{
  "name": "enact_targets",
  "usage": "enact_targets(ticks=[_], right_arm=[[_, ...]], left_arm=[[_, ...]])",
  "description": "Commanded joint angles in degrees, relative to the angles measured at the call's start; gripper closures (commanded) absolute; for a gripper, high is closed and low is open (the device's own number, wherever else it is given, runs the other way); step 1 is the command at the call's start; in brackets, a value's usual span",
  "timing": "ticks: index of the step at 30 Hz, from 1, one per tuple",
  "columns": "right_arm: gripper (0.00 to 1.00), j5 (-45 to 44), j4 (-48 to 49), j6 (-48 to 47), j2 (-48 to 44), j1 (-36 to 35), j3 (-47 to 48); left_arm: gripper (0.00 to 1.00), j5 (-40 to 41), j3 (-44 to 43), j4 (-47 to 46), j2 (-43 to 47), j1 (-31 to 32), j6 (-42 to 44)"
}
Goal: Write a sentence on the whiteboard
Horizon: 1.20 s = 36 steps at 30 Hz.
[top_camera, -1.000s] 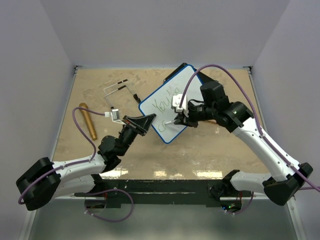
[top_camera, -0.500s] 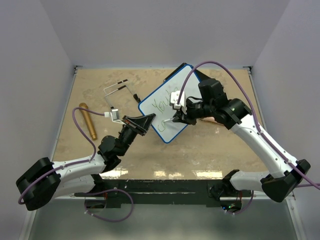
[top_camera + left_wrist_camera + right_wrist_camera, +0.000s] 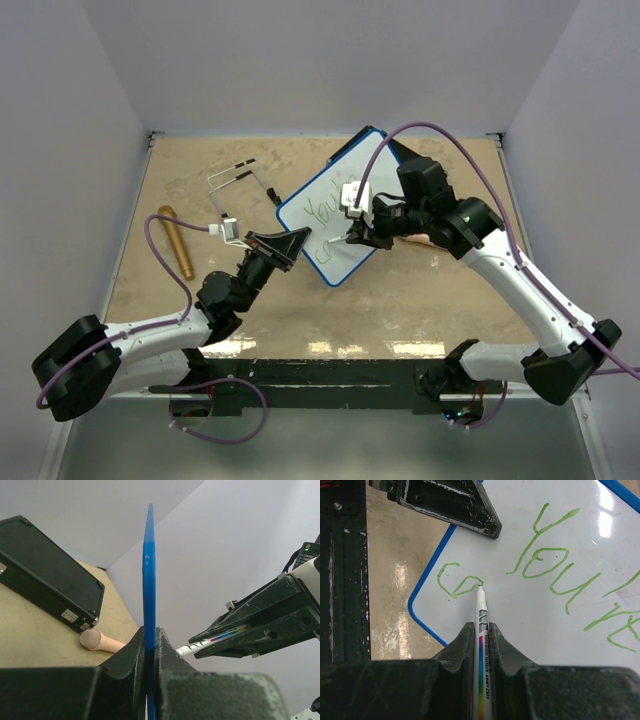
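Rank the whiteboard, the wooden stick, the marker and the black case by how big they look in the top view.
1. whiteboard
2. wooden stick
3. marker, with only a sliver showing
Unranked: black case. Only a corner shows past the whiteboard, so its size cannot be judged.

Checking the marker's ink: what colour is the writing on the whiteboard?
Green; the sentence on the whiteboard shows best in the right wrist view.

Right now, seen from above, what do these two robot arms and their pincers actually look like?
The left arm and the right arm are built alike, with smooth white shells between chunky black joints. A thin purple cable loops loosely along each one. The left pincer and the right pincer are black and wedge-shaped, each with two flat, scuffed fingers.
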State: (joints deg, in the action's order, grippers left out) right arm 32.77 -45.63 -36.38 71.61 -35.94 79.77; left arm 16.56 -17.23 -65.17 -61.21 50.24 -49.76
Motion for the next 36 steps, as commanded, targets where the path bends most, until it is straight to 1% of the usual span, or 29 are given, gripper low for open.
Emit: enact_targets(ticks=[1,13,18,20,24,27,36], right_arm=[[1.00,-2.0,0.9,-0.1,-1.6,0.3,-0.7],[1.00,-2.6,-1.6,-1.8,-3.1,0.3,-3.3],[1.00,-2.6,-1.6,-1.2,-3.4,0.3,-2.5],[1.00,-1.8,-2.0,-1.3,-3.2,0.3,-0.9],[1.00,4.5,-5.4,-3.2,-3.7,0.6,3.5],[1.00,6.8,-6.5,-3.9,-4.4,1.9,6.1],[1.00,9.3,-3.9,-3.9,-7.6,5.2,1.6]], left_arm=[[1.00,-0.6,-1.4,-14.6,3.5,-0.1,-0.7],[1.00,-0.6,-1.1,-13.7,4.7,-0.8,-0.5],[1.00,-0.7,-1.0,-13.5,4.7,-0.8,-0.6],[1.00,-0.7,-0.9,-13.3,4.8,-0.9,-0.5],[1.00,-0.7,-0.4,-12.5,5.4,-0.8,-0.6],[1.00,-1.0,0.4,-11.7,6.4,-0.9,-0.7],[1.00,-2.0,3.7,-10.4,9.3,-0.9,-2.4]])
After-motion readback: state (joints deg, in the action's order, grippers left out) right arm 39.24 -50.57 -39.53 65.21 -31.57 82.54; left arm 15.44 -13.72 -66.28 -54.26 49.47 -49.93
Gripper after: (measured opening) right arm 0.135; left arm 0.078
